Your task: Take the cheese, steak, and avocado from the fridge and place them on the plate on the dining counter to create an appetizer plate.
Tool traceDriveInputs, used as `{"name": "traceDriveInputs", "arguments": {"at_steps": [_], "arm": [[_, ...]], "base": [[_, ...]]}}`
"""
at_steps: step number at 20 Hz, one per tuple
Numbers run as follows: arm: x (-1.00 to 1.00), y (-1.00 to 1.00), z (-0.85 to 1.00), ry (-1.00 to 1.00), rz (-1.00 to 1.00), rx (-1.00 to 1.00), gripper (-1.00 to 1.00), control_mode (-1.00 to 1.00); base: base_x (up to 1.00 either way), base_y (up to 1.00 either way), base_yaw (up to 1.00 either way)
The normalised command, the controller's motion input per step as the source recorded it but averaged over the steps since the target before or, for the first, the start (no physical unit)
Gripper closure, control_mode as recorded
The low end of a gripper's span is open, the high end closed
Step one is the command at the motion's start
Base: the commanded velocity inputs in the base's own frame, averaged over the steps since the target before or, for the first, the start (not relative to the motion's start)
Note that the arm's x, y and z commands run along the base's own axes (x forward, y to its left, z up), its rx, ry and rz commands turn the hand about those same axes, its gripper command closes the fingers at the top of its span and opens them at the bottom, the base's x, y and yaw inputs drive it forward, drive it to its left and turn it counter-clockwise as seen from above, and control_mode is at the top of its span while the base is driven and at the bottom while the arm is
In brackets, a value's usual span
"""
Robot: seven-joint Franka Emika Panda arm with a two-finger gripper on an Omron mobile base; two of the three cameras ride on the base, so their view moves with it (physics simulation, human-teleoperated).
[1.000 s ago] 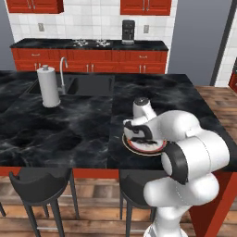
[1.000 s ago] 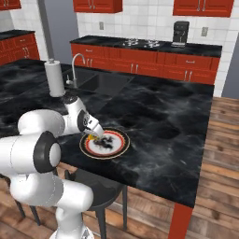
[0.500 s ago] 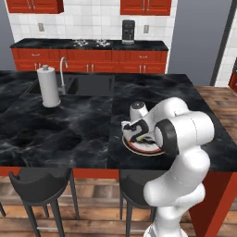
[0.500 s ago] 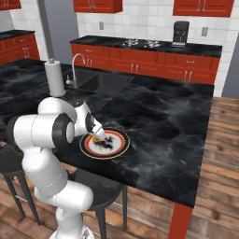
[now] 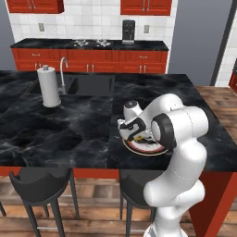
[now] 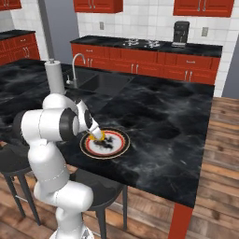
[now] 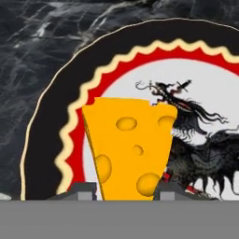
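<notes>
My gripper [image 7: 125, 190] is open around the cheese [image 7: 128, 149], a yellow-orange holed wedge, with a fingertip on each side of its lower end. The cheese rests on the left part of the plate [image 7: 51, 126], a white disc with a dark and red rim and a black dragon print. From the base, the gripper [image 5: 135, 134] is around the cheese [image 6: 98, 136] at the far left part of the plate [image 6: 122, 140] on the dining counter [image 5: 69, 125]. A plain grey wall [image 5: 199, 37] stands at the back. Steak and avocado are out of view.
A paper towel roll [image 5: 48, 86] stands by the sink and faucet [image 5: 88, 85] on the island's far left. Dark stools [image 5: 41, 183] sit under the near edge. A coffee machine [image 5: 128, 31] is on the back counter. My own arm crowds the plate's near side.
The arm's elbow has swung up and round over the counter's edge. The gripper stays over the plate with the cheese still between its fingers.
</notes>
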Motion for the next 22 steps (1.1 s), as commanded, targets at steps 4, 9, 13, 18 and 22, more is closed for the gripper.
{"name": "traceDriveInputs", "arguments": {"at_steps": [4,9,13,18,22], "arm": [[-0.34,-0.04,0.00,0.00,-0.11,0.02,-1.00,-1.00],[-0.86,-0.05,0.58,0.00,-0.08,0.09,-1.00,-1.00],[-0.91,-0.09,1.00,-0.01,-0.01,0.14,-1.00,-1.00],[-0.83,-0.05,1.00,0.00,0.00,0.12,-1.00,-1.00],[-0.69,-0.03,1.00,0.00,0.01,0.01,-1.00,-1.00]], "base": [[0.00,0.00,0.00],[0.00,0.00,0.00],[0.00,0.00,0.00],[0.00,0.00,0.00],[0.00,0.00,0.00]]}}
